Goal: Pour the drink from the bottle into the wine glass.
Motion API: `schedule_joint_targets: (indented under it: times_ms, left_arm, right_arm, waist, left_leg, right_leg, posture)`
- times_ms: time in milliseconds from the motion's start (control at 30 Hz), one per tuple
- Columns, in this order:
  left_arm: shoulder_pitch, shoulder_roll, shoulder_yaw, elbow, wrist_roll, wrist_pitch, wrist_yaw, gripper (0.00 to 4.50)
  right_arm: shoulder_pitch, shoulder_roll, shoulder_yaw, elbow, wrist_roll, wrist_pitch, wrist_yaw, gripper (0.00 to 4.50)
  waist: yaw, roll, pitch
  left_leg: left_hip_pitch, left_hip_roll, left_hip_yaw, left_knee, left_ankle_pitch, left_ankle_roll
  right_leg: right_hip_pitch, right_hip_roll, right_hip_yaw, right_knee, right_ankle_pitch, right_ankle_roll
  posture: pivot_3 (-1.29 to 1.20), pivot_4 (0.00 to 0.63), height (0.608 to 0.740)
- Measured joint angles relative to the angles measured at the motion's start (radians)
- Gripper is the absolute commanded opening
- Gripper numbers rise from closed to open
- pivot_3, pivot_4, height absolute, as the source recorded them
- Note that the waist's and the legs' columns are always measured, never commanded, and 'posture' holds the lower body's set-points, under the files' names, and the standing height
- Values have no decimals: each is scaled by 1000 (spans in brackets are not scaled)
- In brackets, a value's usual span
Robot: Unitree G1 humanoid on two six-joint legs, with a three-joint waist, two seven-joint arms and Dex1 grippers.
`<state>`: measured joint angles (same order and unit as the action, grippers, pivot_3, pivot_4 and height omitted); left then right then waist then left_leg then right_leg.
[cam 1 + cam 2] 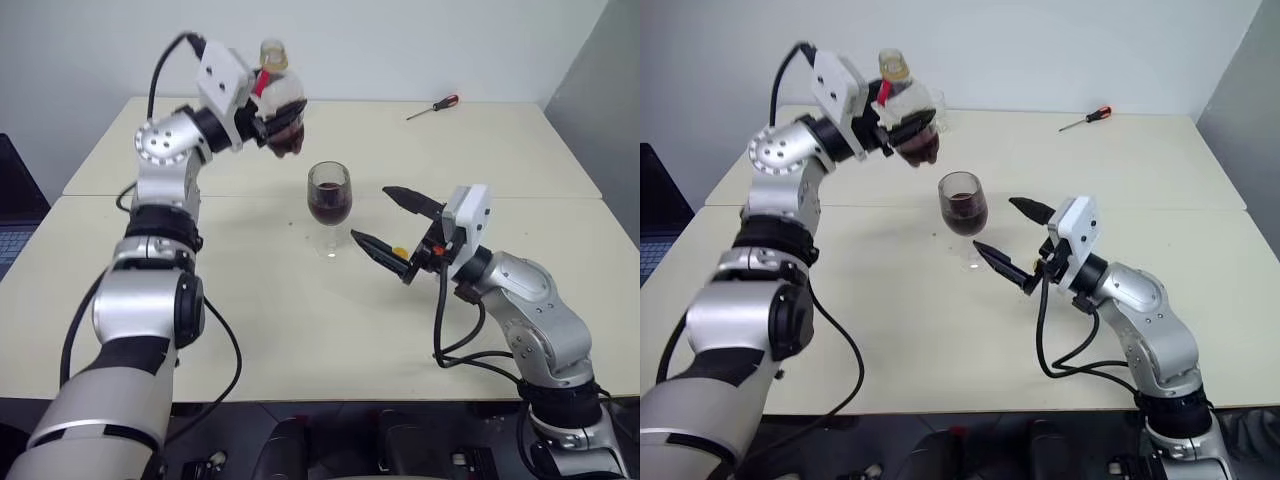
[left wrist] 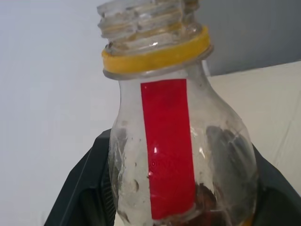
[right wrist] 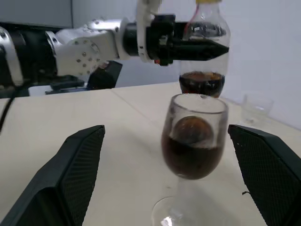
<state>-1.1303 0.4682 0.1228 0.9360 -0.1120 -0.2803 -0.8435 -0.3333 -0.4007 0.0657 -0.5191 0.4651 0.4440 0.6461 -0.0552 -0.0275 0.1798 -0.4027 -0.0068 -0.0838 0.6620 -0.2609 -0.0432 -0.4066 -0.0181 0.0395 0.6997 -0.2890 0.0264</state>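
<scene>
My left gripper [image 1: 272, 118] is shut on the bottle [image 1: 281, 95], holding it upright in the air above and to the left of the wine glass [image 1: 329, 197]. The bottle's mouth is uncapped, with a yellow ring [image 2: 155, 55] and a red label strip [image 2: 168, 146] below it. A little dark drink [image 3: 202, 84] sits in the bottle's bottom. The stemmed wine glass stands on the table, about half full of dark drink [image 3: 192, 153]. My right gripper [image 1: 368, 212] is open just right of the glass, not touching it.
A red-handled screwdriver [image 1: 434, 107] lies at the table's far right. A clear tumbler [image 3: 256, 107] stands on the table behind the bottle. A laptop [image 1: 12, 240] sits at the far left edge. A seam [image 1: 540, 196] runs between two joined tables.
</scene>
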Motion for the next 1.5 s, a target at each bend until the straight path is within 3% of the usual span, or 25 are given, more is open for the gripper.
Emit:
schedule_joint_targets:
  times_ms: [300, 467, 600, 767, 1000, 1133, 1333, 1500]
  left_arm:
    - [340, 15, 161, -367, -57, 225, 350, 2575]
    - [535, 37, 234, -426, -69, 256, 448, 2575]
    - [589, 42, 286, -426, -79, 228, 514, 2575]
    - [575, 69, 298, -314, -66, 128, 561, 2575]
    - [425, 126, 287, 14, -42, 4, 556, 2575]
    - [384, 123, 263, 99, -40, -27, 531, 2575]
    - [362, 117, 229, 138, -28, -53, 527, 4445]
    - [351, 117, 217, 157, -26, -55, 525, 4480]
  right_arm:
    - [127, -51, -5, -114, 69, 38, 10, 4500]
    - [210, -64, -20, -184, 94, 65, -21, 4500]
    - [240, -62, -28, -214, 107, 73, -59, 4500]
    - [245, -61, -28, -227, 108, 76, -89, 4500]
    - [232, -59, -26, -226, 108, 87, -115, 4500]
    - [209, -54, -26, -222, 108, 92, -128, 4500]
    - [192, -53, -27, -210, 109, 96, -141, 4500]
    - [181, -53, -28, -191, 108, 96, -145, 4500]
  waist:
    - [5, 0, -1]
    - [16, -1, -1]
    - [31, -5, -3]
    - [42, -10, -7]
    - [40, -12, -8]
    - [37, -12, -8]
    - [31, -12, -8]
    - [28, -12, -8]
  left_leg:
    - [1, 0, 1, 0, 0, 0]
    - [1, 0, 0, 0, 0, 0]
    - [1, -1, 0, 1, 0, 0]
    - [2, -1, 0, 1, 0, 0]
    - [2, -1, 2, 1, 0, 0]
    - [2, -1, 2, 1, 0, 0]
    - [2, -1, 2, 1, 0, 0]
    - [2, -1, 1, 0, 0, 0]
  right_leg:
    - [0, -1, 1, 0, 0, 0]
    - [1, -1, 0, 0, 0, 0]
    - [2, -1, 0, -1, 0, 0]
    - [3, -1, -1, -1, 0, 0]
    - [3, 0, -1, -1, 0, 0]
    - [3, 0, -1, -1, 0, 0]
    - [3, 0, -1, -1, 0, 0]
    - [3, 0, -1, -1, 0, 0]
  posture:
    - [0, 150, 740]
    - [0, 150, 740]
    - [0, 150, 740]
    - [0, 150, 740]
    - [0, 150, 740]
    - [0, 150, 740]
    - [0, 150, 740]
    - [0, 150, 740]
